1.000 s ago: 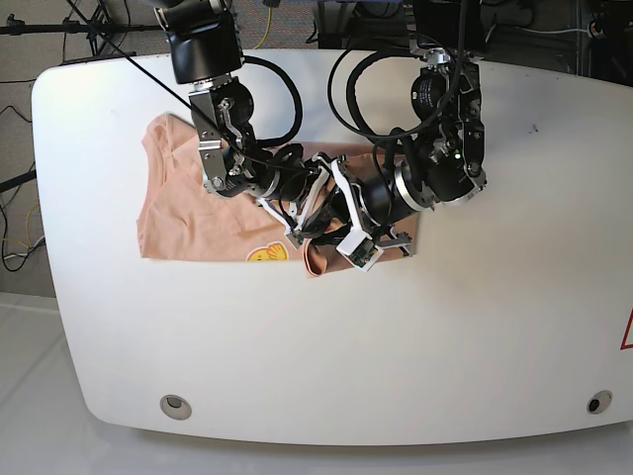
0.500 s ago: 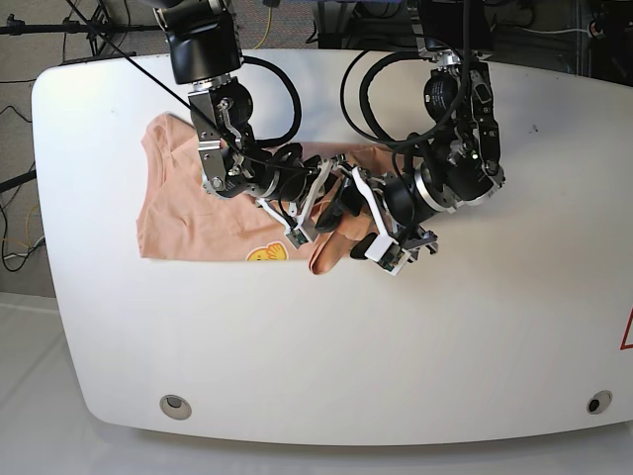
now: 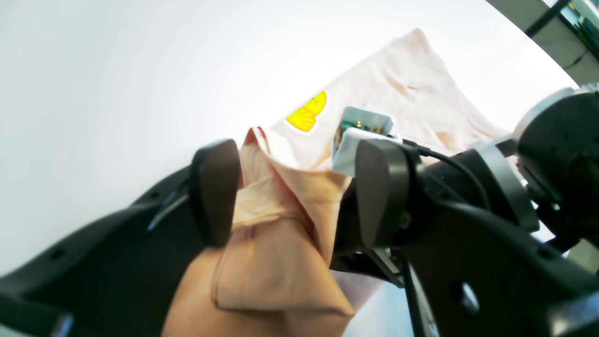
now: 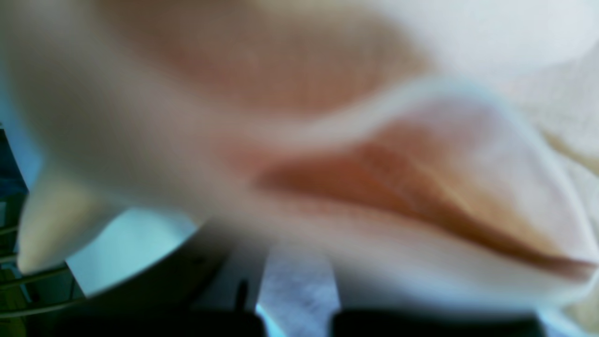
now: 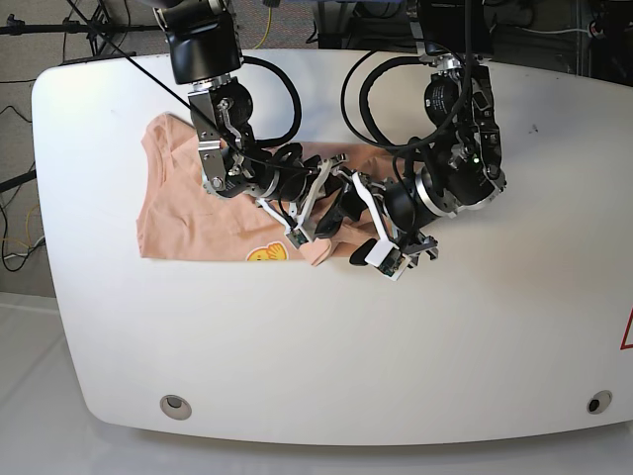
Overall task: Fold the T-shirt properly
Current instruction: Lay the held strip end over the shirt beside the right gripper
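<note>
The salmon-pink T-shirt (image 5: 188, 208) lies on the left half of the white table (image 5: 445, 346), its yellow smiley print (image 5: 262, 255) near the front hem. Both arms meet at its right end, where a fold (image 5: 318, 247) is bunched up. My left gripper (image 3: 297, 192) is open, and the raised fold (image 3: 281, 210) stands loosely between its dark fingers (image 3: 215, 192). My right gripper (image 5: 302, 213) is shut on the T-shirt. In the right wrist view blurred cloth (image 4: 299, 140) fills almost the whole frame and hides the fingers.
The table's front edge has two round metal insets (image 5: 175, 404) (image 5: 593, 402). Cables and stands (image 5: 89, 30) lie beyond the far edge. The right wrist camera housing (image 3: 365, 135) sits close beside my left gripper's fingers.
My left gripper has opened and let go of the cloth. The shirt's right part is still gathered at the two grippers. The left arm shifted slightly right.
</note>
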Action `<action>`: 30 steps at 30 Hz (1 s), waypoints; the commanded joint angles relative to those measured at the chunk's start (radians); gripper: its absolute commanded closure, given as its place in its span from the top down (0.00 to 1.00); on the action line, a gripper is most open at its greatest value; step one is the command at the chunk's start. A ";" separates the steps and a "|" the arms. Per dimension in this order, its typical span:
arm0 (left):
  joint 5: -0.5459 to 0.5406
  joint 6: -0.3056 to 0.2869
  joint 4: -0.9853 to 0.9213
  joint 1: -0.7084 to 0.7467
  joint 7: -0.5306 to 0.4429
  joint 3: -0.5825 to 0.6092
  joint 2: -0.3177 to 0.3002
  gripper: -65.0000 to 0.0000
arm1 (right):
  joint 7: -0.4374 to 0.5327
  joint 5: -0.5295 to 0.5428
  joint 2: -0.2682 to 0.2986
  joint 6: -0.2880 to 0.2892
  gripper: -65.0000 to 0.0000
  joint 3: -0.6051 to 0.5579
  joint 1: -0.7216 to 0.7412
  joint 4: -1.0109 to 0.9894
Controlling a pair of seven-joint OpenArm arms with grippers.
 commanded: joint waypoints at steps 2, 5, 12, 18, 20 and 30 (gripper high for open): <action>-0.021 -0.002 0.019 -0.014 -0.022 -0.006 -0.031 0.58 | -0.086 -0.083 0.011 -0.025 0.00 -0.002 -0.006 -0.010; -0.021 -0.002 0.018 -0.014 -0.022 -0.009 -0.065 0.58 | -0.086 -0.083 0.011 -0.025 0.00 -0.002 -0.006 -0.009; -0.021 -0.002 0.016 0.024 -0.025 -0.052 -0.124 0.58 | -0.086 -0.083 0.011 -0.025 0.00 -0.002 -0.004 -0.009; -0.015 -0.002 0.012 0.047 -0.027 -0.086 -0.160 0.58 | -0.087 -0.083 0.011 -0.025 0.00 -0.002 0.003 -0.009; -0.014 -0.002 0.010 0.058 -0.036 -0.092 -0.167 0.58 | -0.087 -0.083 0.011 -0.025 0.00 -0.002 0.005 -0.009; -0.010 -0.002 -0.005 0.172 -0.237 -0.095 -0.209 0.58 | -0.089 -0.080 0.011 -0.025 0.00 -0.002 0.008 -0.006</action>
